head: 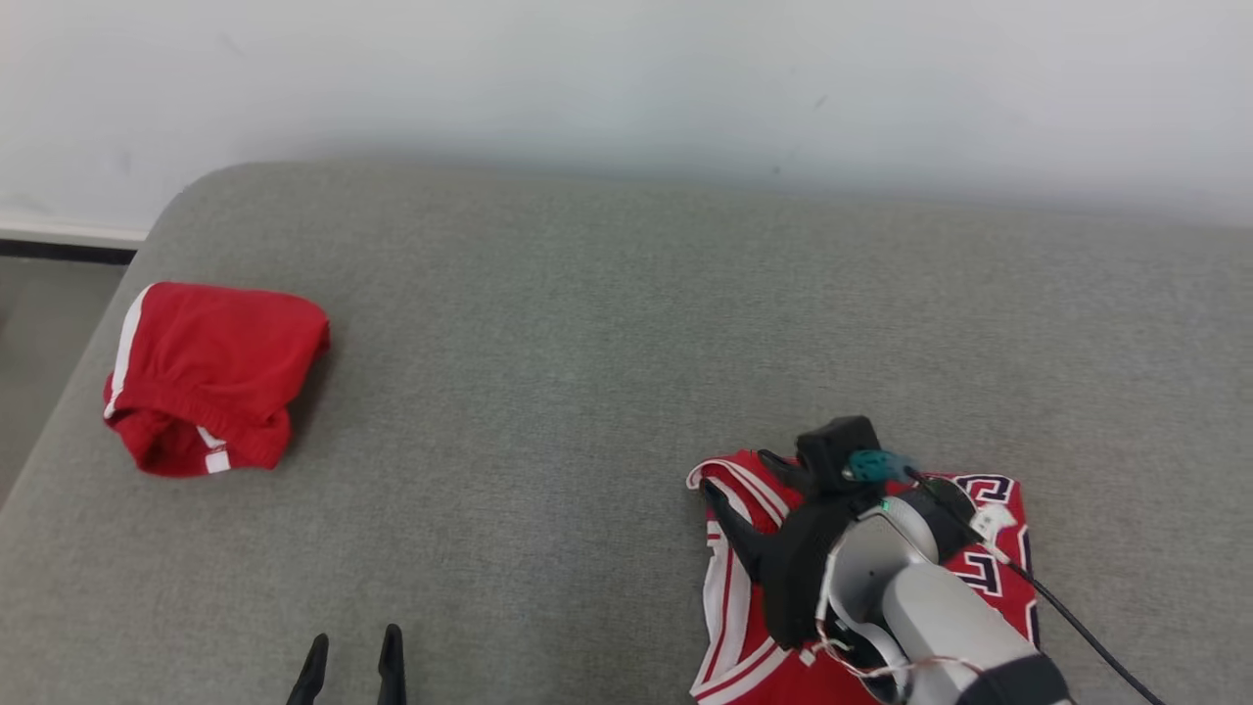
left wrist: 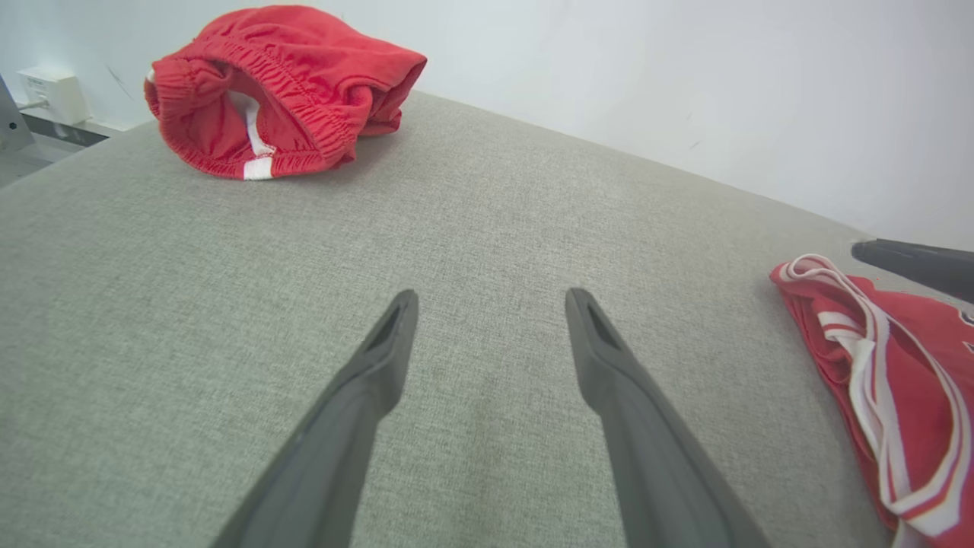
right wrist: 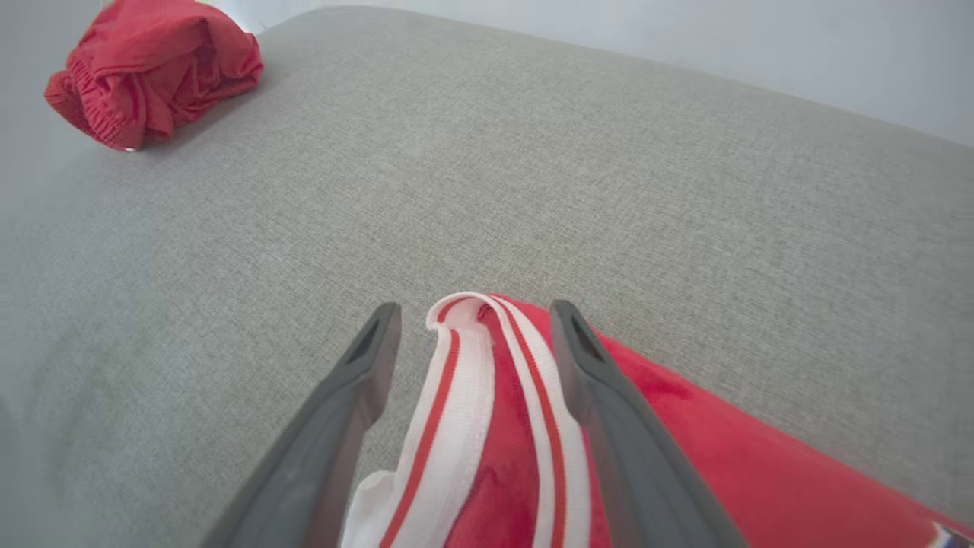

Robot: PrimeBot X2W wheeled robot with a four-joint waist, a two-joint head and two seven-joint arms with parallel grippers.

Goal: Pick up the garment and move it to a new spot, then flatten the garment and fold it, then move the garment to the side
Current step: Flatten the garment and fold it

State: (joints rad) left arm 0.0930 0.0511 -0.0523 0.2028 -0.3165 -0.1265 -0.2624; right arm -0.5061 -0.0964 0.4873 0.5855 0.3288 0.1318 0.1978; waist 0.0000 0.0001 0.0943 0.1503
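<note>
grey padded surface (head: 548,372), red jersey (head: 729,627) lying near its right front. the right wrist view shows what the head view hides: right claw (right wrist: 473,310) spread, astride the striped trim (right wrist: 456,380). left claw (left wrist: 491,301) spread over bare fabric, red shorts (left wrist: 304,84) beyond.

Bright, soft, even light. The crumpled red fabric shorts (head: 210,377) throw a faint shadow to their right on the grey woven cushion (head: 548,392). Both wrist views bow at their edges.

A grey fabric cushion (head: 548,323) meets a plain white wall (head: 626,78), grey floor (head: 39,333) at left.
</note>
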